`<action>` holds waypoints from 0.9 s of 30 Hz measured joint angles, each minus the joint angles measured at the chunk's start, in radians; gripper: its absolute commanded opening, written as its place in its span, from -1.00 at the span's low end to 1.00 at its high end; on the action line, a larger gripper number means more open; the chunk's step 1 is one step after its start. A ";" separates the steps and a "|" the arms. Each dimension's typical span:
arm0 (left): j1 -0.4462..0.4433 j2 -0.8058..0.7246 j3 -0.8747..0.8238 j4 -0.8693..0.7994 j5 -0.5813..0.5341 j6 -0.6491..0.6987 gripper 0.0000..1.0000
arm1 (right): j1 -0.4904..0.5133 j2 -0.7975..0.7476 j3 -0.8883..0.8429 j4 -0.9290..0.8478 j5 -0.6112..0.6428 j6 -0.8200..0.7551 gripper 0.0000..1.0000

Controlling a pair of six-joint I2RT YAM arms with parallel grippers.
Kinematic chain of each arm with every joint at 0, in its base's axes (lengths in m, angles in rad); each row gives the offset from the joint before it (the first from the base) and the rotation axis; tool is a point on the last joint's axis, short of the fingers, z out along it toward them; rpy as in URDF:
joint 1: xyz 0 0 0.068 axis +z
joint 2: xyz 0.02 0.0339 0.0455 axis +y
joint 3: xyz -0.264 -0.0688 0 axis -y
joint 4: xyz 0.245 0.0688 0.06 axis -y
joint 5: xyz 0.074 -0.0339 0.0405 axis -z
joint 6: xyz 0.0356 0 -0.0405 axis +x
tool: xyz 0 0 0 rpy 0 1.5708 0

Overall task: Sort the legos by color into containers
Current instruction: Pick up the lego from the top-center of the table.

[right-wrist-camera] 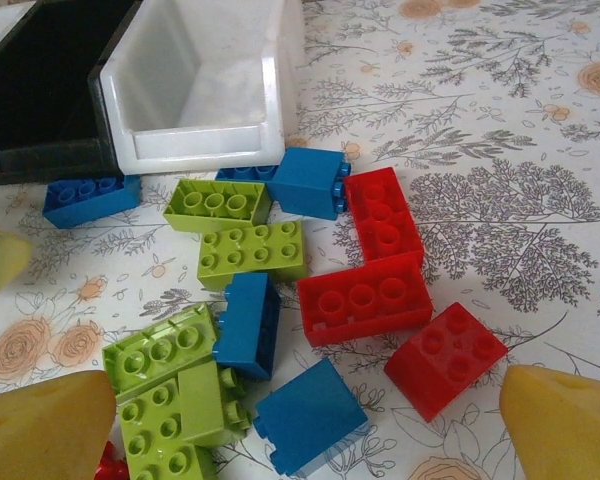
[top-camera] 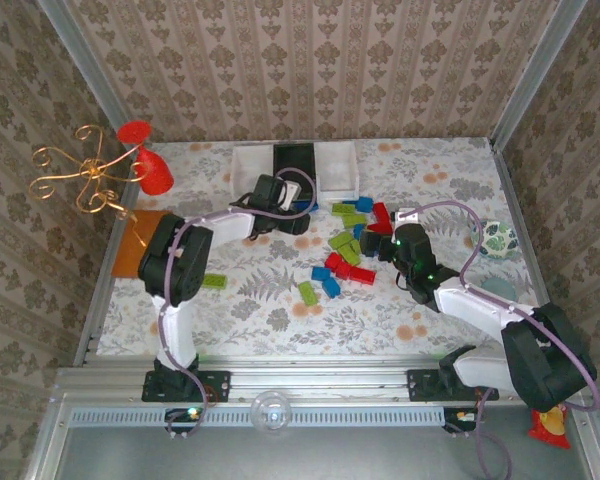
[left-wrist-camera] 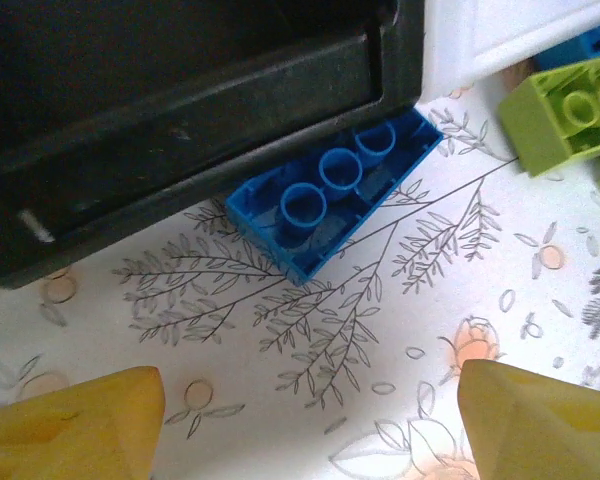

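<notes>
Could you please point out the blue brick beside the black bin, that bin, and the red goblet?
blue brick [left-wrist-camera: 330,195]: left wrist view, on its upturned underside.
black bin [left-wrist-camera: 180,110]: left wrist view, on its front wall.
red goblet [top-camera: 157,172]: top view, on its cup.

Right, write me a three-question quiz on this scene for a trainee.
1. True or false: the blue brick in the left wrist view lies inside the black bin.
2. That brick lies: A) studs up, B) hollow underside up, C) on its end.
3. Fill the gap: the left tool is ___.
Key: 1 false, it lies on the table, outside the bin; 2 B; 3 open, holding nothing.
</notes>
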 measured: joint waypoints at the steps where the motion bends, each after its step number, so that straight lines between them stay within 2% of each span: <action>1: -0.003 0.024 0.024 -0.005 -0.001 0.008 0.53 | 0.000 0.000 0.000 0.000 0.001 0.000 1.00; 11: -0.011 0.167 0.252 -0.088 -0.027 0.076 0.62 | 0.000 0.000 0.000 -0.001 0.007 0.000 1.00; 19: -0.025 0.227 0.381 -0.192 -0.026 0.115 0.64 | 0.000 -0.001 0.000 -0.015 0.007 0.000 1.00; 23: -0.040 0.260 0.437 -0.245 -0.017 0.142 0.60 | 0.000 -0.001 0.000 -0.016 0.008 0.000 1.00; 27: -0.052 0.281 0.460 -0.285 -0.013 0.164 0.46 | 0.000 -0.001 0.002 -0.019 0.008 0.000 1.00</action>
